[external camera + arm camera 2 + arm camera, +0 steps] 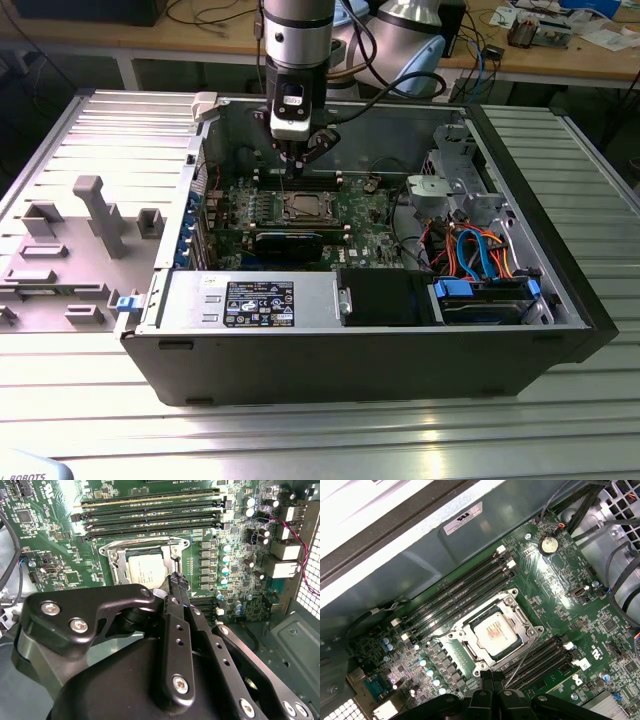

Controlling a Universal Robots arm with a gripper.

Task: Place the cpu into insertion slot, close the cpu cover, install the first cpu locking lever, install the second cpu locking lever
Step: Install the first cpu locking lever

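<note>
Ribbed metal bench [90, 390] carries the open computer case [560, 300]; inside, the cpu [494, 632] sits in the insertion slot [470, 652], cpu cover [512, 605] down around it. Gripper [179, 582] hovers just beside, fingers pressed together, empty.

Setting: robotics lab or electronics workshop. Evidence follows.

Work surface is a ribbed aluminium table [90, 380], the kind used for fixturing. An opened desktop computer case [360, 350] lies on its side on it, green motherboard [370, 225] exposed. A grey fixture tray [70, 250] with upright blocks sits on the table beside the case, well apart from the jaws.

Behind the arm [297, 40], beyond the jaws, runs a wooden workbench [560, 60] carrying loose cables, small electronic parts and papers. The arm's own grey joints stand in front of that bench. Dark cables [400, 80] loop down from the arm.
</note>
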